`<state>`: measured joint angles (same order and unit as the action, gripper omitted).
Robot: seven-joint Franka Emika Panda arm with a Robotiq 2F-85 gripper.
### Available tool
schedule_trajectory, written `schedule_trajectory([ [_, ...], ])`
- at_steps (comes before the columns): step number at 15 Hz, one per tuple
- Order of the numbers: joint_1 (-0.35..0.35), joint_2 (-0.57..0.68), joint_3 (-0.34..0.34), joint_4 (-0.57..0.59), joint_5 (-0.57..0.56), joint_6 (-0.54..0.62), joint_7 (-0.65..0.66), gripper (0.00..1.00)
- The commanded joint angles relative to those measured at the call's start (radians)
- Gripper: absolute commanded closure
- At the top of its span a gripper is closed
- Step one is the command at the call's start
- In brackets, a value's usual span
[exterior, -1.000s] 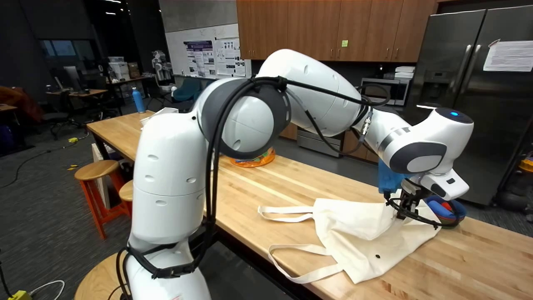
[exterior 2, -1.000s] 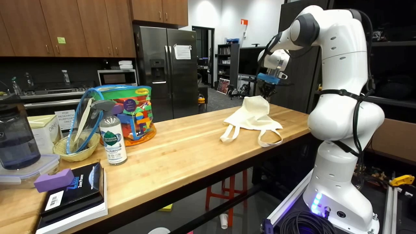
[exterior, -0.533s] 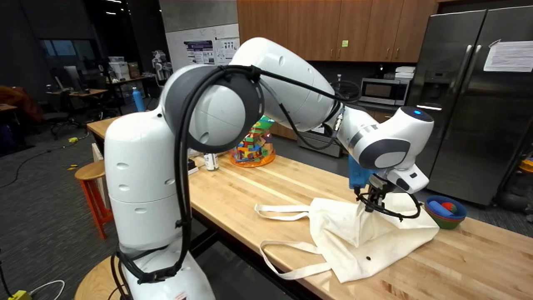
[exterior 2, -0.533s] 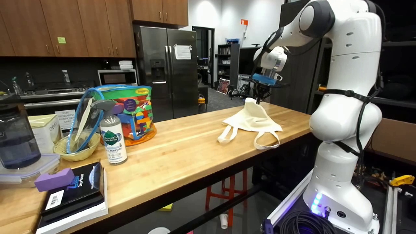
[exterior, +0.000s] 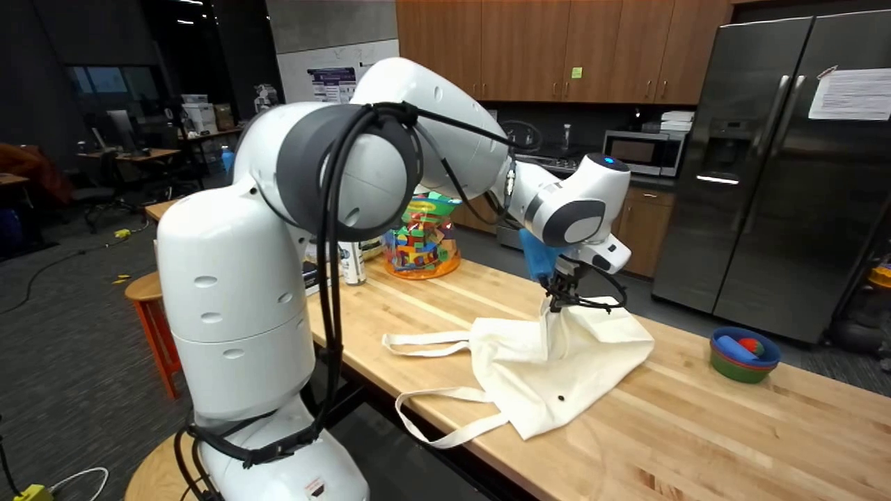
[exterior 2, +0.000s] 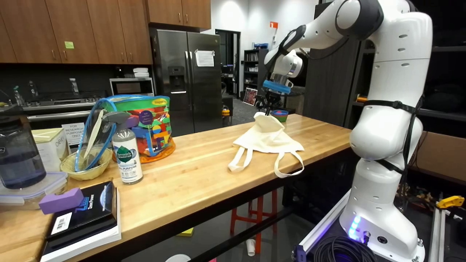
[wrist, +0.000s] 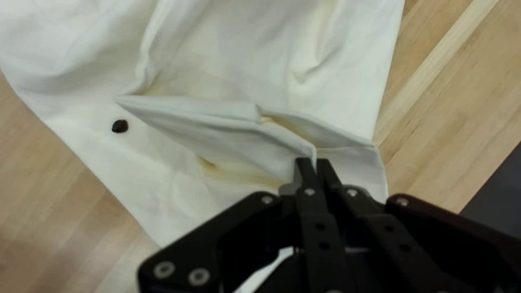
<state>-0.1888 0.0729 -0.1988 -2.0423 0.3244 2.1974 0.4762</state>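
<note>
A cream cloth bag [exterior: 529, 379] lies on the wooden table, with its two straps toward the table's near edge. It also shows in an exterior view [exterior 2: 269, 140] and in the wrist view [wrist: 228, 61]. My gripper [wrist: 315, 165] is shut on a fold of the bag's cloth, which stands pinched between the two fingertips. The fold is raised and the rest of the bag lies crumpled on the table. A small dark button [wrist: 120, 126] shows on the cloth. The gripper points down in both exterior views [exterior: 555, 306] [exterior 2: 268, 111].
Stacked bowls [exterior: 745, 358] with a blue and a red item inside stand beyond the bag; they also show in an exterior view [exterior 2: 279, 115]. A clear bag of colored blocks [exterior 2: 154, 127], a spray bottle [exterior 2: 126, 156], a basket [exterior 2: 85, 169] and books [exterior 2: 85, 218] occupy the far end.
The gripper and the pinched bag have moved left in both exterior views, toward the clear bag of blocks. The bag has slid across the table. The bowls have come out from behind the arm.
</note>
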Motion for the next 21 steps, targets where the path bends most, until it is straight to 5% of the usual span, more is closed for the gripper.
schedule_trajectory([
  [1,0.043,-0.002,0.046,0.049,-0.008,-0.01,-0.036,0.99],
  [13,0.167,0.114,0.194,0.237,0.058,-0.076,-0.124,0.99],
  [21,0.125,0.262,0.147,0.45,0.041,-0.123,-0.068,0.99],
])
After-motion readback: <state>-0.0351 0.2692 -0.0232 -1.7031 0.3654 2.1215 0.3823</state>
